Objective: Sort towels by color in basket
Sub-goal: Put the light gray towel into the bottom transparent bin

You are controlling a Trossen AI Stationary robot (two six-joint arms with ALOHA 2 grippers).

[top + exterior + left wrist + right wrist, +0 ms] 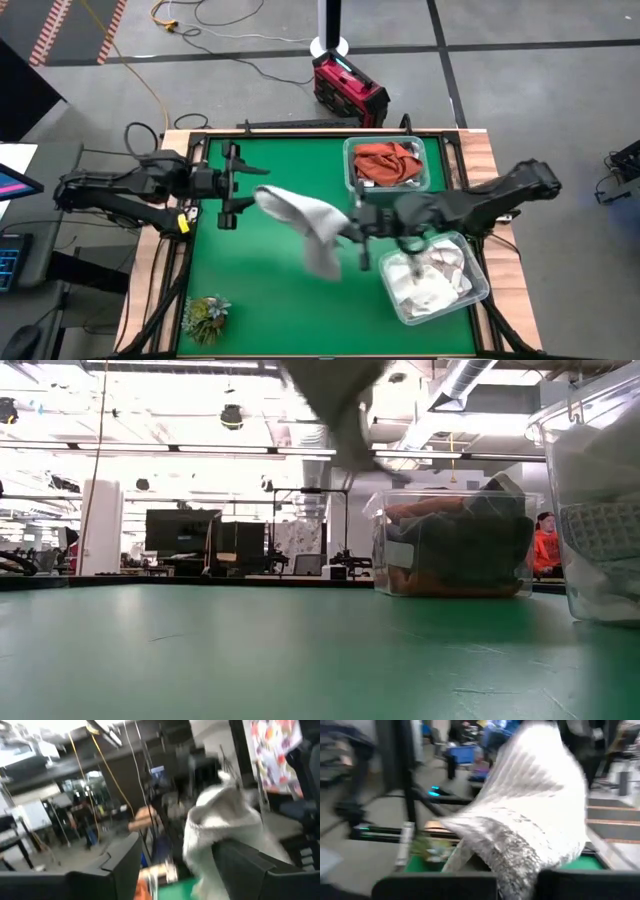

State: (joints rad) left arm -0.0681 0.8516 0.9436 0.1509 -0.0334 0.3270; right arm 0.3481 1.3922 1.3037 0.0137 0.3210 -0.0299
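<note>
A pale grey towel [310, 222] is stretched in the air over the green table, between my two grippers. My right gripper [358, 230] is shut on its right part, near the white-towel basket [476, 290]. My left gripper [238, 188] stands open at the towel's left end [264, 196]. In the left wrist view that end [220, 820] shows just beyond the wide-apart fingers [250, 867]. The low view shows the towel [335, 400] hanging well above the table. A rust-orange towel [385, 160] lies in the far clear basket [350, 172]. White towels [430, 280] fill the near one. My right gripper holds the pale grey towel by a bunched part [515, 870], pinched between its two fingers, which come level from the table's right. The towel is lifted clear and spreads out beyond the fingers toward the left arm. My left gripper: I cannot tell whether its open fingers touch the towel's left end.
A small green leafy tuft [205, 318] lies at the table's near left corner. Both clear baskets [455, 545] [600, 510] stand along the right side. Bare green mat [260, 290] lies in the middle and near left. A red box [348, 88] sits on the floor beyond the table.
</note>
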